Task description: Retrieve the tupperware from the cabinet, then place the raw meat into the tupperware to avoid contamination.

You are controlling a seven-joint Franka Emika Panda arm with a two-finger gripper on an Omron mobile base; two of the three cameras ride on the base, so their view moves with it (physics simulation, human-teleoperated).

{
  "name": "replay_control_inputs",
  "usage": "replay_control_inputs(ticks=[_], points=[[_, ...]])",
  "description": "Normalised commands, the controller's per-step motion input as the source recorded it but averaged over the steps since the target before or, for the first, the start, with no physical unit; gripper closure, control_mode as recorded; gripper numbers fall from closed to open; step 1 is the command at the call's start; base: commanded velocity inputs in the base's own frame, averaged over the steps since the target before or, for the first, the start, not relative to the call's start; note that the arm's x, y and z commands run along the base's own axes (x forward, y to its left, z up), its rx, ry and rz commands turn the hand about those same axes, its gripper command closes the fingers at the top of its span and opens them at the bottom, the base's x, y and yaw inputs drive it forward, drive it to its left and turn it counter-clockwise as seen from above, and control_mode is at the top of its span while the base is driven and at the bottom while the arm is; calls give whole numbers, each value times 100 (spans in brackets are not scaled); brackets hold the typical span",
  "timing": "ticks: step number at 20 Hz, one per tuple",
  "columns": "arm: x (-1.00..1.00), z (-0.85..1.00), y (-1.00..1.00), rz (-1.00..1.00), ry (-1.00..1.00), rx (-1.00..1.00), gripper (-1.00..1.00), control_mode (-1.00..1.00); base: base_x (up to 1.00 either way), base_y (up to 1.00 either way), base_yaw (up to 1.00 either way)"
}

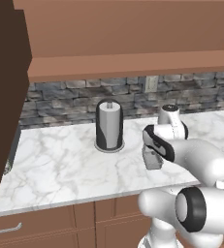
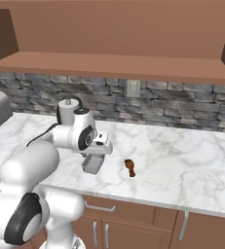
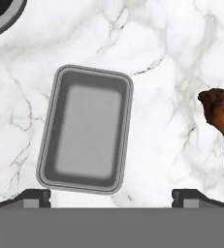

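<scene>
The gripper (image 3: 111, 196) is hanging above the white, grey-veined marble counter (image 1: 55, 164), its two dark fingertips (image 3: 33, 197) standing wide apart and gripping nothing. Beneath it the tupperware (image 3: 86, 129) is lying flat on the stone: a shallow grey translucent rectangle with rounded corners and a thin raised rim, slightly skewed in the hand view. The raw meat (image 2: 130, 167), a lumpy reddish-brown chunk tapering to a thin end, is resting on the counter near the container, apart from it. A paper towel roll (image 1: 109, 125) is standing upright on its round dark base further back, before the rough grey stone backsplash (image 2: 182, 109). The brown wooden cabinet (image 1: 4, 92) is showing smooth panels overhead
</scene>
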Motion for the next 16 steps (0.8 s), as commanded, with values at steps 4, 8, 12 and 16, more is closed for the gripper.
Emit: replay_control_inputs(ticks=[4,8,12,16], points=[[-12,29,-40,6,1,1,-100,-100,0,0,0],[-25,12,-38,6,4,4,-100,-100,0,0,0],[-28,0,-41,6,3,3,-100,-100,0,0,0],[-5,1,-36,8,1,0,-100,-100,0,0,0]])
